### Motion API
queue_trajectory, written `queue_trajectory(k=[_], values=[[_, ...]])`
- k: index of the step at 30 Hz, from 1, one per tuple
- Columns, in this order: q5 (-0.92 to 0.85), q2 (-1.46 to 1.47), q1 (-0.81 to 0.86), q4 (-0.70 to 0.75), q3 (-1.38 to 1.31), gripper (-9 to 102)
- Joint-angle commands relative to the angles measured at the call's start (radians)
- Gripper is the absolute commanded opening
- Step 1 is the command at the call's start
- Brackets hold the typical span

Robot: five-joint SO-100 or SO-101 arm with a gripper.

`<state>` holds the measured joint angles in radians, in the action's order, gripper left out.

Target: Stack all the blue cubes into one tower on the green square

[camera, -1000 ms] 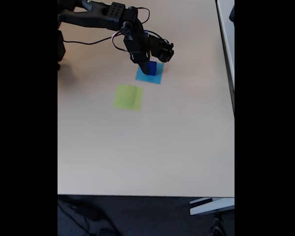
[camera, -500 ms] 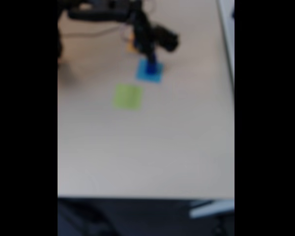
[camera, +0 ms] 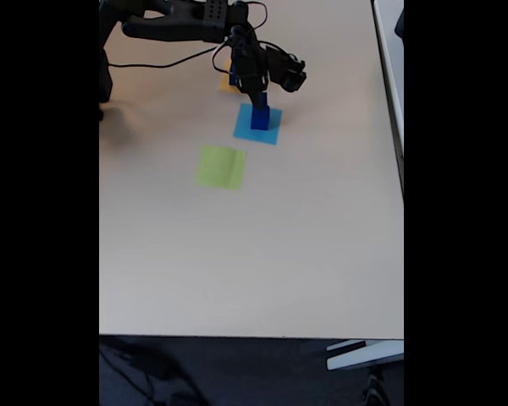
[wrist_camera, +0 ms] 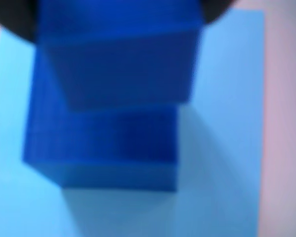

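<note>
My black arm (camera: 182, 25) reaches in from the top left of the fixed view, stretched almost level across the pale table (camera: 262, 254), then bends at the wrist so that my gripper (camera: 256, 95) points steeply down. It hangs over the flat light-blue square (camera: 271, 131), near the table's far edge.

Below my fingertips one dark-blue cube stands on that light-blue square, under another that I hold. In the wrist view, blurred and very close, an upper blue cube (wrist_camera: 123, 64) is held above a lower blue cube (wrist_camera: 103, 148), turned slightly so the edges do not line up. Dark shapes at the top corners of that view flank the upper cube: my jaws grip it.

The green square (camera: 221, 167) lies bare, well apart from the cubes, lower and to the left in the fixed view. A scrap of orange (camera: 228, 82) shows behind my wrist.
</note>
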<state>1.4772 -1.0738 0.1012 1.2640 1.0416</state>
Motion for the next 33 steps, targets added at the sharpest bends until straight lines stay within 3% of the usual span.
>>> queue_trajectory(k=[1, 33], values=[[-0.021, -0.026, 0.018, -0.037, -0.005, 1], [-0.031, 0.021, 0.017, -0.025, -0.094, 2]])
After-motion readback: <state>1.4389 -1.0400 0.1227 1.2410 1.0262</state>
